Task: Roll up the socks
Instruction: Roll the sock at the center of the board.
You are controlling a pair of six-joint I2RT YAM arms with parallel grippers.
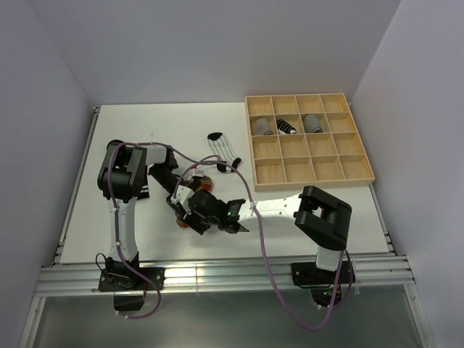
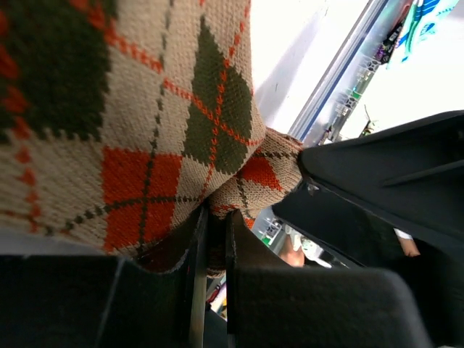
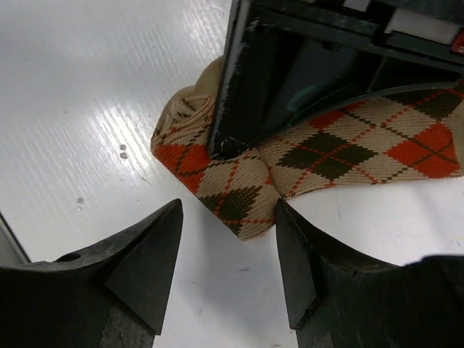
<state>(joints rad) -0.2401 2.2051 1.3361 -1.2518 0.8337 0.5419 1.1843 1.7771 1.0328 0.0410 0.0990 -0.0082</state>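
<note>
- On the left gripper (image 2: 216,217): jaws pinched almost closed on a fold of the brown-orange diamond sock (image 2: 145,109).
- On the right gripper (image 3: 228,210): jaws spread apart, holding nothing, that sock's folded end just between the tips.
- Lying on the table (image 1: 130,130), near its front edge, between both arms.
- Farther back: white striped sock (image 1: 225,148) flat beside the wooden tray (image 1: 250,145); three rolled socks (image 1: 286,125) in its second row.

Bright, even light from above fills the top view, and soft shadows lie on the white bench (image 1: 167,123). The right wrist view shows streaky glare on the bench. In the left wrist view the upper right is blown out, while the argyle sock (image 2: 145,109) stays sharp.
</note>
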